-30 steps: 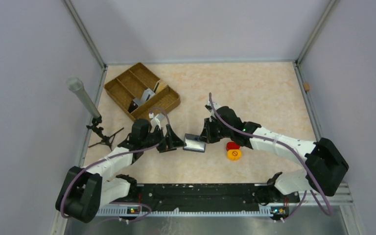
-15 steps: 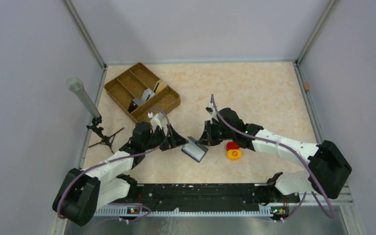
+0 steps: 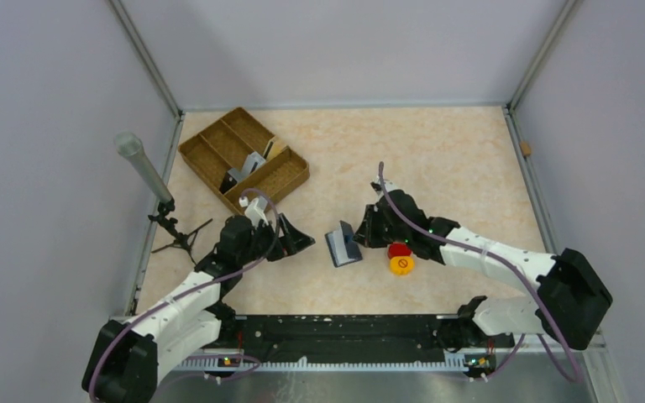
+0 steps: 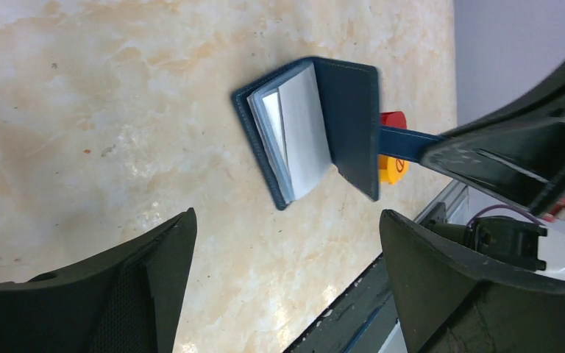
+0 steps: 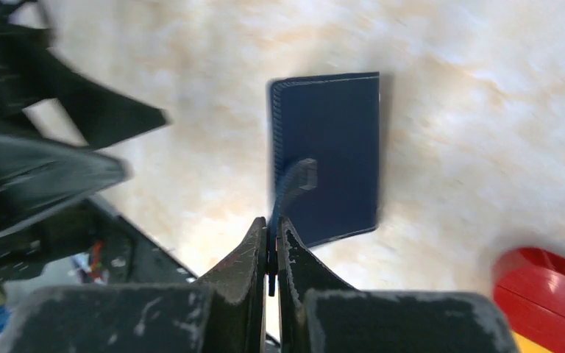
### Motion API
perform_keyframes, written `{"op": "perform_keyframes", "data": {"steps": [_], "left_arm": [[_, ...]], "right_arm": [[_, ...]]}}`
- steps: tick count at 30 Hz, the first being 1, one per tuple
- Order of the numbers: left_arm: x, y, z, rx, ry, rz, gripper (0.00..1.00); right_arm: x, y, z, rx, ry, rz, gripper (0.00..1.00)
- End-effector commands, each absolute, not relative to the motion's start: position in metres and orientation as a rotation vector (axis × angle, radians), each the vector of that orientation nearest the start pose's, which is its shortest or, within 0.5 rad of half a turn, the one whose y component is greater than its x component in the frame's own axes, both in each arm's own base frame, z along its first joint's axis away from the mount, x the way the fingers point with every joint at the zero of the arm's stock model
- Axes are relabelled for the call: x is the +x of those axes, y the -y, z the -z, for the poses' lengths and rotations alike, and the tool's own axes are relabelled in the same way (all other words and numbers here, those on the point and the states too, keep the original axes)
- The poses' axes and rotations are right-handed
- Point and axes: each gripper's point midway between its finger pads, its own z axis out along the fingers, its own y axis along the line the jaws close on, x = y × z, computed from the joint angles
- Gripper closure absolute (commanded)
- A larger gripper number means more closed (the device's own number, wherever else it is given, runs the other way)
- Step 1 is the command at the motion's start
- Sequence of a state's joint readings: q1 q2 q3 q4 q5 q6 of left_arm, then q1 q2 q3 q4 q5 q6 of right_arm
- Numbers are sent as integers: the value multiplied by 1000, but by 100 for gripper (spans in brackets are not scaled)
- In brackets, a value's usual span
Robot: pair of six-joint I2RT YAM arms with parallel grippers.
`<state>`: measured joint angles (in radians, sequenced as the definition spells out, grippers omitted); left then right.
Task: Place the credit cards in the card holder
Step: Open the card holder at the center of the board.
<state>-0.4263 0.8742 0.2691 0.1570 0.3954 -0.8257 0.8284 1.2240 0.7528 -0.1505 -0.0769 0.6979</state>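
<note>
Left jaws: you have them spread wide, one at each lower corner of the view, with only bare desk (image 4: 81, 110) between them. The card holder (image 4: 353, 110) lies on the desk just beyond, part-open, its navy cover lifted off pale grey leaves (image 4: 298, 129); you cannot tell whether these are cards or lining. Its snap tab (image 4: 401, 143) runs into the right jaws, which pinch it. A red piece (image 4: 392, 118) and a yellow piece (image 4: 395, 170) show behind the cover, toward the desk's railed edge.
</note>
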Motion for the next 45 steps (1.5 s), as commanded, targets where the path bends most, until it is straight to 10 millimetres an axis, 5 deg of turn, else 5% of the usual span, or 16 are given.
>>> {"op": "perform_keyframes", "data": {"steps": [1, 9, 12, 18, 24, 31, 39, 45], "left_arm": [[220, 200, -111, -149, -2166, 1118, 7], [232, 222, -120, -135, -2138, 1254, 31], [240, 235, -120, -125, -2142, 1310, 33], [246, 251, -124, -87, -2147, 1340, 32], [245, 251, -123, -79, -2156, 1329, 30], [241, 248, -122, -69, -2158, 1321, 29], [237, 244, -122, -63, -2156, 1299, 27], [236, 244, -123, -60, -2156, 1299, 27]], "right_arm": [[227, -253, -87, 4, -2446, -709, 100], [237, -195, -50, 153, -2486, -457, 100], [236, -190, -52, 149, -2482, -448, 100], [247, -185, -85, 59, -2422, -388, 43], [254, -185, -83, -14, -2452, -209, 24], [257, -219, -68, -124, -2489, -67, 19], [257, -214, -44, -170, -2513, 191, 20], [251, -216, -30, -179, -2549, 188, 33]]}}
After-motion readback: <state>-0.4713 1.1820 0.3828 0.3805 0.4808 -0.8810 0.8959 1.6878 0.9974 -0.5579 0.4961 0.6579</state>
